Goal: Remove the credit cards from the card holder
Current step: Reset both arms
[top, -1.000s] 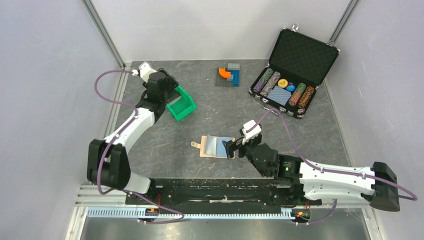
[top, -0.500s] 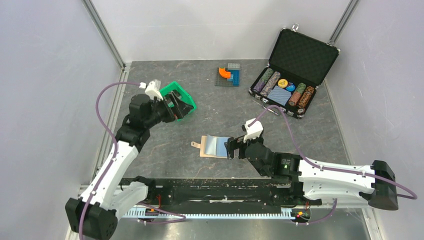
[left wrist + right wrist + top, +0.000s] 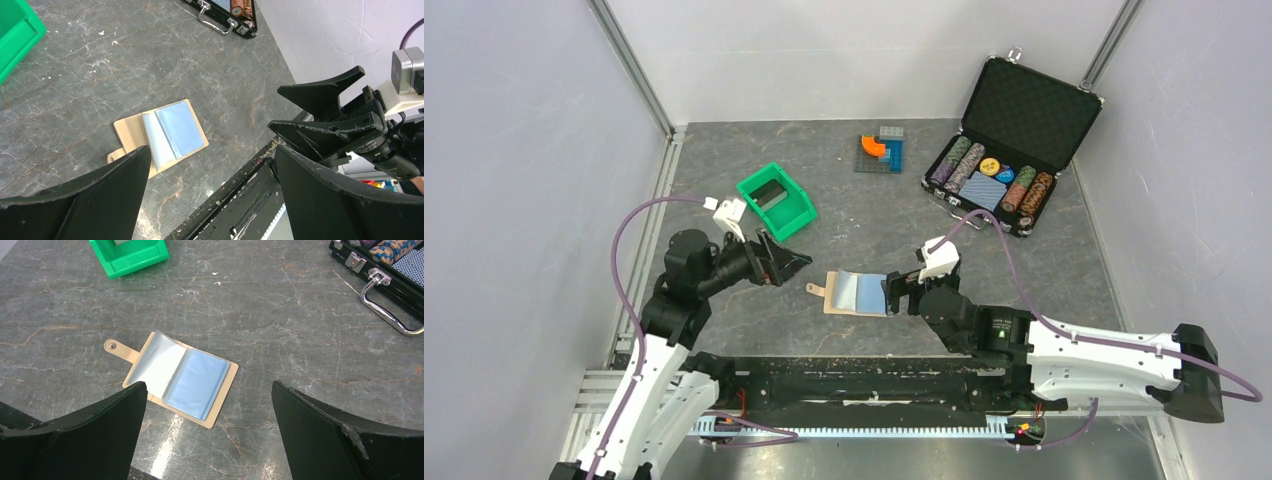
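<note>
Left gripper (image 3: pixel 801 263) and right gripper (image 3: pixel 890 297) are hovering spread and empty, flanking the open holder (image 3: pixel 857 293), likely so one pins, one extracts.

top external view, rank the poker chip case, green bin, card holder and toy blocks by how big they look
1. poker chip case, lying open, clearly largest
2. green bin and card holder: too close in apparent size to rank
3. toy blocks, smallest
</note>
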You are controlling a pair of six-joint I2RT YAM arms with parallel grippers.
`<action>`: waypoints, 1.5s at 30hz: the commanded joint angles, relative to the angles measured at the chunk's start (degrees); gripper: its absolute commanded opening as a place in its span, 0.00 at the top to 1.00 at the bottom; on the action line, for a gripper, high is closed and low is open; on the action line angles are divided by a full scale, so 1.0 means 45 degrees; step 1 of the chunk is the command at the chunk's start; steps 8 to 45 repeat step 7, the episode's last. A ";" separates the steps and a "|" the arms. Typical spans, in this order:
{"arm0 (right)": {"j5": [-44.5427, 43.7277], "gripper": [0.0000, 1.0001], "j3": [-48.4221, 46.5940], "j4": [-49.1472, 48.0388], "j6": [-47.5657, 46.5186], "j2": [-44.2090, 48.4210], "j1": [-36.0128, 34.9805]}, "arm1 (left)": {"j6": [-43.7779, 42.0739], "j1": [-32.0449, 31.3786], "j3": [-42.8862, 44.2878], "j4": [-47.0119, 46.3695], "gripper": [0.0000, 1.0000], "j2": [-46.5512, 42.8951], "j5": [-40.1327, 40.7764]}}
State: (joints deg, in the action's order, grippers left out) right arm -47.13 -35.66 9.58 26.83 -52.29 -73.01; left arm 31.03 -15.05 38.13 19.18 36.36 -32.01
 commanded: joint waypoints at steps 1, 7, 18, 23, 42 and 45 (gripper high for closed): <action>-0.0429 0.02 0.0142 -0.0316 0.0370 0.0266 -0.0064 | -0.0836 -0.0015 0.0023 0.0074 0.00 -0.0245 -0.0473; -0.0336 0.02 0.0063 -0.0252 0.0499 0.0021 -0.0064 | -0.0864 -0.0015 -0.0009 0.0212 0.00 -0.0423 -0.0441; -0.0336 0.02 0.0063 -0.0252 0.0499 0.0021 -0.0064 | -0.0864 -0.0015 -0.0009 0.0212 0.00 -0.0423 -0.0441; -0.0336 0.02 0.0063 -0.0252 0.0499 0.0021 -0.0064 | -0.0864 -0.0015 -0.0009 0.0212 0.00 -0.0423 -0.0441; -0.0336 0.02 0.0063 -0.0252 0.0499 0.0021 -0.0064 | -0.0864 -0.0015 -0.0009 0.0212 0.00 -0.0423 -0.0441; -0.0336 0.02 0.0063 -0.0252 0.0499 0.0021 -0.0064 | -0.0864 -0.0015 -0.0009 0.0212 0.00 -0.0423 -0.0441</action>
